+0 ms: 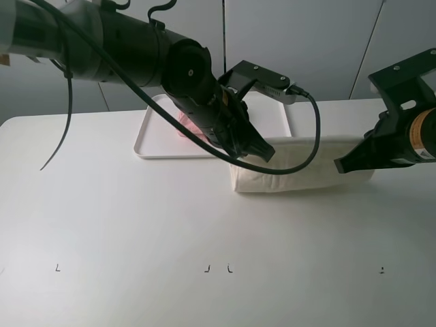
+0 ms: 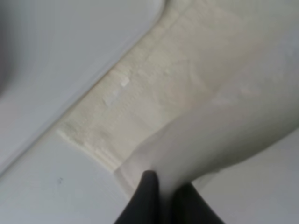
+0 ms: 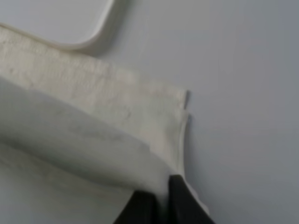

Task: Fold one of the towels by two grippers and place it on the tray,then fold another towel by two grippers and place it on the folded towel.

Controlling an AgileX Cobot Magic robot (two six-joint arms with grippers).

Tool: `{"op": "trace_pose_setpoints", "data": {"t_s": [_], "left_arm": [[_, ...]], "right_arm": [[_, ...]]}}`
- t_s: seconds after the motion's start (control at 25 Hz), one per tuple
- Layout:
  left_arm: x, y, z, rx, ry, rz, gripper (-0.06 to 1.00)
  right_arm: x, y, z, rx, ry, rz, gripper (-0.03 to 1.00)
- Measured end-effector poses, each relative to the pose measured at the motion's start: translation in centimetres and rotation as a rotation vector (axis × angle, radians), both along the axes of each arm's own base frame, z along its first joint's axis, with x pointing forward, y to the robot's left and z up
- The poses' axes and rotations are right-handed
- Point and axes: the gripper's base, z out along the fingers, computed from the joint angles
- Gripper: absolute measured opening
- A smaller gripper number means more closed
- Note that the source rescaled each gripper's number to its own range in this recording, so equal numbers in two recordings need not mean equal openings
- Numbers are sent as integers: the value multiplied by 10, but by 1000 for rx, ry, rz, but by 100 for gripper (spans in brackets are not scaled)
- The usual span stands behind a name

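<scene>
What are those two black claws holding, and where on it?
Both hold the cream towel: the left gripper pinches its lifted edge near the left corner, the right gripper near the right corner.

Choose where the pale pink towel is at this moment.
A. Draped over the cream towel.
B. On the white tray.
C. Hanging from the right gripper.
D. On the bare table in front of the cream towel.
B: the pink towel lies on the tray, beyond the cream towel, which is down on the table.
</scene>
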Motion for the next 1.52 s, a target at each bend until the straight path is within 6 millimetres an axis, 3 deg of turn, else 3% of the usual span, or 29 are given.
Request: {"op": "trace_pose_setpoints", "data": {"t_s": [0.36, 0.44, 0.52, 0.64, 0.72, 0.8, 0.84, 0.92, 1.2, 1.4, 1.52], "left_arm": [[2, -1, -11, 10, 11, 3, 0], [4, -1, -14, 12, 11, 5, 0], [5, 0, -16, 17, 12, 12, 4], [8, 2, -19, 38, 1, 27, 25], [10, 4, -19, 49, -16, 52, 47], [12, 6, -18, 60, -33, 83, 78], [13, 7, -18, 66, -38, 95, 91], [13, 9, -19, 73, -31, 121, 97], [14, 18, -18, 147, 41, 185, 99], [34, 17, -16, 128, 96, 263, 99], [41, 14, -23, 154, 152, 298, 99]], "right_arm": [[14, 3, -28, -38, 40, -19, 1], [16, 4, -29, -28, 18, -26, 11], [19, 4, -28, -41, -17, -13, 28], [21, 2, -25, -16, -61, -67, 64], [22, -1, -24, -10, -85, -119, 80], [23, -2, -23, -12, -99, -143, 89], [23, -2, -23, -10, -100, -144, 90], [23, -2, -23, -4, -97, -138, 92], [28, 10, -19, 85, -51, -96, 92], [52, 16, -2, 108, 20, -135, 92], [71, 5, -4, 107, 219, -223, 92]]}}
